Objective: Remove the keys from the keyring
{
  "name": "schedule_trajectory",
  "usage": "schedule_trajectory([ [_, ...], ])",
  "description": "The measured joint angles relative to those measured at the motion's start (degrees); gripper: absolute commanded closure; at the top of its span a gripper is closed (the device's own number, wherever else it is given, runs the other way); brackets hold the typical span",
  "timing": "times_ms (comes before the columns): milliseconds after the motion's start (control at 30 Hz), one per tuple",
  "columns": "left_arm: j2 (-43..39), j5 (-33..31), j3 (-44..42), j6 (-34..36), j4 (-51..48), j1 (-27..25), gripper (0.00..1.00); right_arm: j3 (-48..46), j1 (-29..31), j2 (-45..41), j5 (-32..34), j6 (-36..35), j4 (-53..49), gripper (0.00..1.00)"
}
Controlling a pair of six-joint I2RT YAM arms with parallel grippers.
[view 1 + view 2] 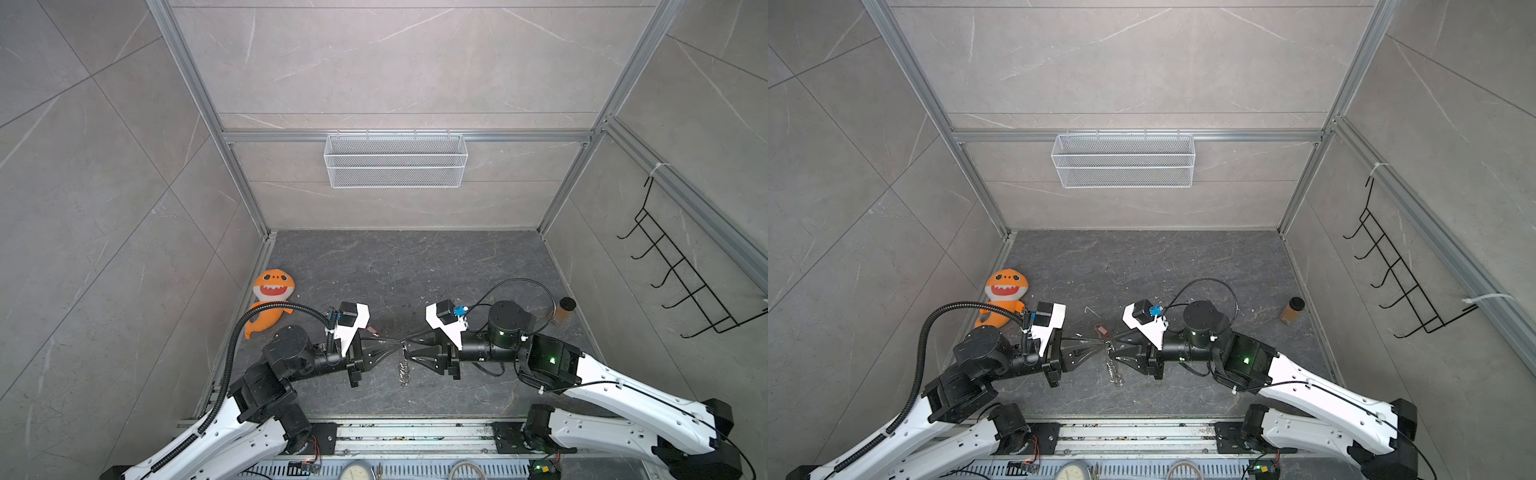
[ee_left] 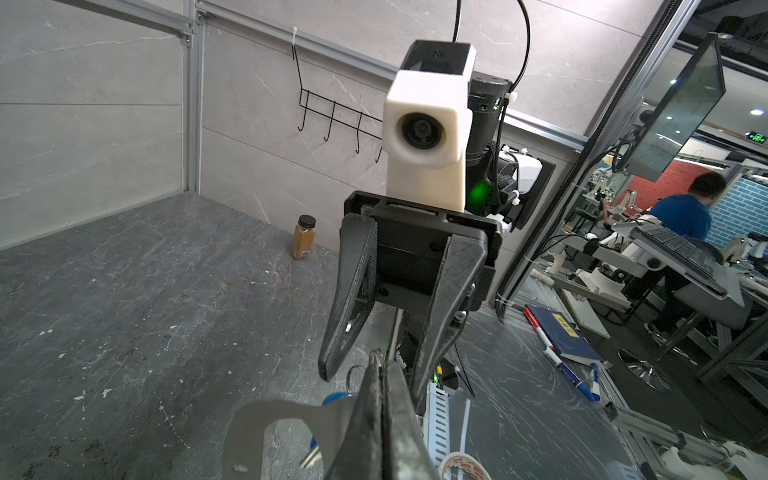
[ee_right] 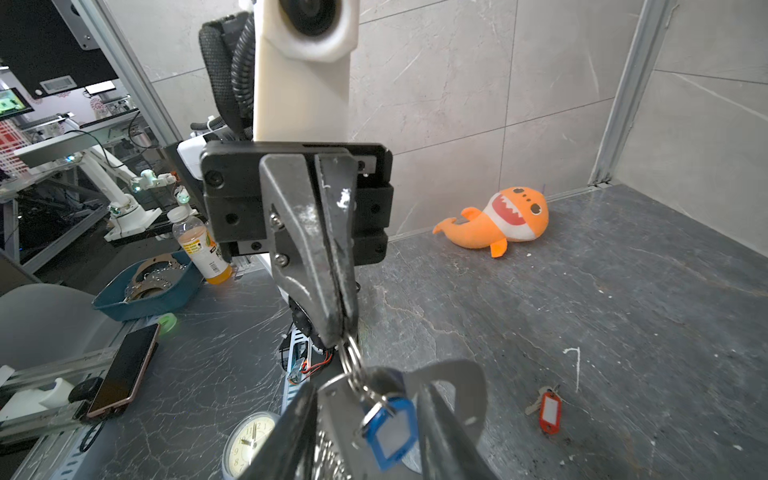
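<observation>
The cell has grey tiled walls in an aluminium frame and a dark grey stone-look worktop (image 1: 415, 270). On the back wall hangs a white mesh basket (image 1: 395, 160), and on the side wall a black hook rack (image 1: 681, 266). An orange shark plush (image 1: 270, 297) lies at the left wall, and a spice bottle (image 1: 563, 311) stands near the right wall.

The two claws meet tip to tip above the middle of the worktop. The left claw (image 3: 343, 328) is fully closed, and it pinches one metal ring of the keyring (image 3: 353, 361). From this ring the chain of silvery rings hangs down in both top views (image 1: 1113, 370). I cannot tell if its lower end touches the worktop. The grey strap (image 3: 457, 374) of the keyring shows just beside the tips.

The right claw (image 1: 407, 350) is partly open. In the left wrist view its fingers (image 2: 349, 299) stand clearly apart. The blue-tagged key (image 3: 390, 432) hangs on the keyring between these fingers, and they do not press on it.

The red-tagged key (image 3: 549, 409) lies flat on the worktop, apart from the keyring and free of both claws, a little behind the place where the claws meet.
</observation>
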Motion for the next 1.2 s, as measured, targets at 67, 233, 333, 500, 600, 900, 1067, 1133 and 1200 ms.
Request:
schedule_trajectory([
  [67,0.0,0.0,0.0,0.0,0.1,0.0,1.0,0.1,-0.1,0.5,-0.9,0.3,0.4,0.65],
  [233,0.0,0.0,0.0,0.0,0.3,0.0,1.0,0.3,-0.6,0.8,-2.1,1.2,1.0,0.77],
  [333,0.0,0.0,0.0,0.0,0.3,0.0,1.0,0.3,-0.8,0.9,-2.6,1.4,1.6,0.86],
  [500,0.0,-0.1,0.0,0.0,0.3,0.1,1.0,0.5,-0.9,1.0,-3.8,2.2,1.9,1.0],
  [600,0.1,-0.2,0.0,0.0,0.1,0.1,1.0,0.9,-0.9,1.0,-3.9,2.1,1.2,1.0],
  [900,0.0,-2.1,3.3,-0.3,-8.1,0.0,0.49,6.4,-1.7,1.9,-2.4,-0.5,-10.2,1.0],
  [1067,4.2,0.2,10.0,0.3,-16.7,0.0,0.49,10.4,-2.6,3.6,-2.8,-3.6,-18.4,1.0],
  [1133,6.3,1.9,11.8,0.6,-19.2,0.0,0.51,11.7,-3.1,4.4,-3.4,-4.8,-20.9,1.0],
  [1200,8.1,3.4,12.8,0.9,-21.6,0.0,0.56,13.0,-3.5,5.2,-4.6,-6.1,-23.5,1.0],
])
